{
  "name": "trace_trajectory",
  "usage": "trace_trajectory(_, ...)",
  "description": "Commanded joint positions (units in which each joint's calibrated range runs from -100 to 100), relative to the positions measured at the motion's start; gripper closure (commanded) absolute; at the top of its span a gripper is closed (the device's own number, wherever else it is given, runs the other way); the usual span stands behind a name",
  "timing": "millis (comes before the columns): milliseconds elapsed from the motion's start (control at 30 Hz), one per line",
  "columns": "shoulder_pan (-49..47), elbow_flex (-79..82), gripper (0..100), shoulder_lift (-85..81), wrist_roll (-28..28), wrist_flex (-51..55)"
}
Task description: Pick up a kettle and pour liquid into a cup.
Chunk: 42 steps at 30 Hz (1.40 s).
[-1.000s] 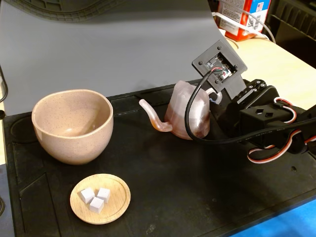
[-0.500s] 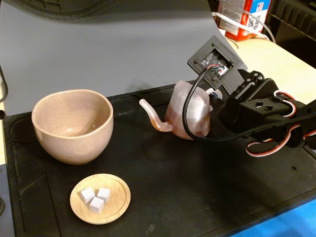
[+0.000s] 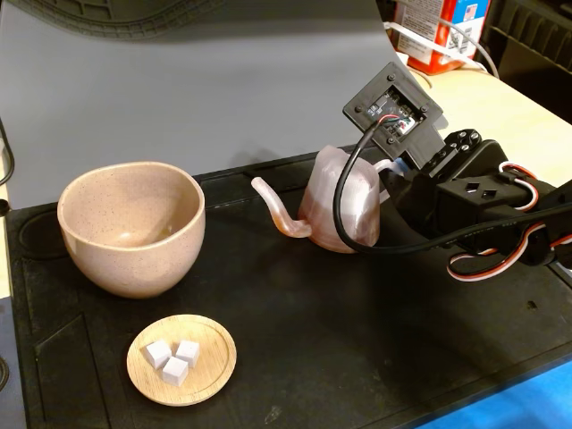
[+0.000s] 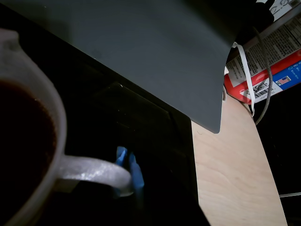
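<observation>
The pinkish-white kettle (image 3: pixel 335 201) stands on the black mat (image 3: pixel 357 357) at the middle of the fixed view, its thin spout pointing left toward the cup (image 3: pixel 134 228). The cup is beige, speckled and looks empty. My gripper (image 3: pixel 389 179) is at the kettle's right side by the loop handle, its fingertips hidden behind the kettle and the wrist camera board. In the wrist view the kettle's rim and loop handle (image 4: pixel 94 169) fill the left, with dark reddish liquid (image 4: pixel 23 155) inside. A blue fingertip (image 4: pixel 135 172) shows just behind the handle.
A small wooden saucer (image 3: pixel 214 380) with three white cubes lies on the mat in front of the cup. A grey board (image 3: pixel 223 80) stands behind the mat. A red box (image 3: pixel 438 36) sits on the wooden table (image 3: pixel 518 116) at the back right.
</observation>
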Motion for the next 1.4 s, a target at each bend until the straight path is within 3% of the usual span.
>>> trace_trajectory(0, -0.7, -1.4, 100, -1.2, -0.3, -0.6)
trace_trajectory(200, -2.7, -1.4, 100, -14.1, -2.5, 5.8)
trace_trajectory(333, -3.5, -1.5, 100, -22.1, -2.8, 15.9)
trace_trajectory(433, -5.3, -1.7, 100, -24.3, -5.8, 15.8)
trace_trajectory(867, -7.7, -12.0, 100, -24.5, -5.3, 21.9)
trace_trajectory(1167, -7.3, -12.2, 99, -24.4, 5.3, 21.4)
trace_trajectory(1367, -7.5, -16.7, 99, -23.5, 5.7, 22.1)
